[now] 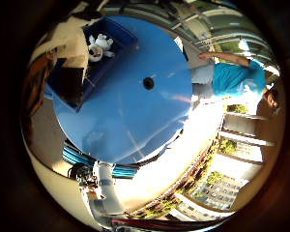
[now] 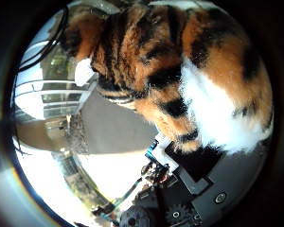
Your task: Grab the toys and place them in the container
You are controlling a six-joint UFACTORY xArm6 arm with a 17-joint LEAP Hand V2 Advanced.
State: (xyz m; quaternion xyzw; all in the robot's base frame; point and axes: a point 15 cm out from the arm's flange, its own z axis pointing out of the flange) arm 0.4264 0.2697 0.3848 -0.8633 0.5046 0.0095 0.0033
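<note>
In the right thumb side palm view, an orange, black and white striped plush toy [image 2: 161, 66] fills much of the picture, close against the palm. Black parts of my hand [image 2: 194, 184] reach up to its underside, and the floor shows far behind it. In the right little finger side palm view, a dark blue container [image 1: 79, 72] stands at the edge of a round blue table [image 1: 126, 116], well away from the palm. A white plush toy [image 1: 101, 45] lies in the container.
The blue table has a small dark hole [image 1: 148, 83] near its middle. White and teal parts of the arm [image 1: 101, 179] show beside the table's edge. Pale floor and railings [image 2: 43, 99] lie around.
</note>
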